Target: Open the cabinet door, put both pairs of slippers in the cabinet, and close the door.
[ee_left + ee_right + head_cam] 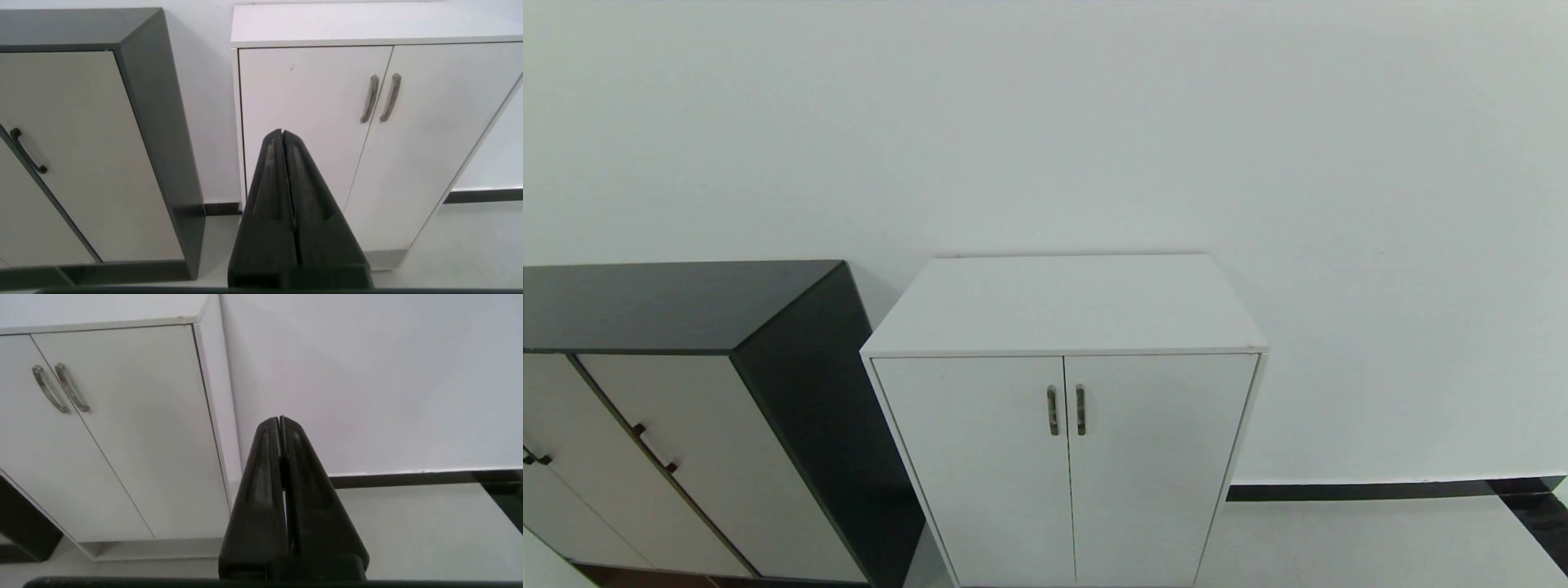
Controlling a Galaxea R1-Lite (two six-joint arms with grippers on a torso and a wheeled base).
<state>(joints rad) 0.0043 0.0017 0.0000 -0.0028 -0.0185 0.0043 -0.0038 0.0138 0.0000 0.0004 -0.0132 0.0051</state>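
While both of my pincers are clenched on nothing, the left gripper (282,140) and the right gripper (282,425) each pressed tight with no gap, the white cabinet (1066,457) stands straight ahead of me against the far wall (1045,122). A dark cabinet (800,384) is just beside it on the left, and there is bare floor (1347,539) to its right. The left door (976,465) and the right door (1156,457) lie flush, meeting at a thin seam down the middle. The left handle (1052,410) and the right handle (1081,410) stand upright just beside that seam, in the upper part of the doors.

I judge the doors to be stiff, flat board, light enough to swing on hinges at their outer edges, with no lip I could catch. So the handles are the place to take hold. They look like slim, smooth metal bars bowed out from the panel, and probably slick in my grip. They sit so near each other that a finger slipped behind one will crowd the other. I would spread the pincer first and take one bar at mid-length. Then I would pull along the door's arc rather than straight back, or the bar may slide out.
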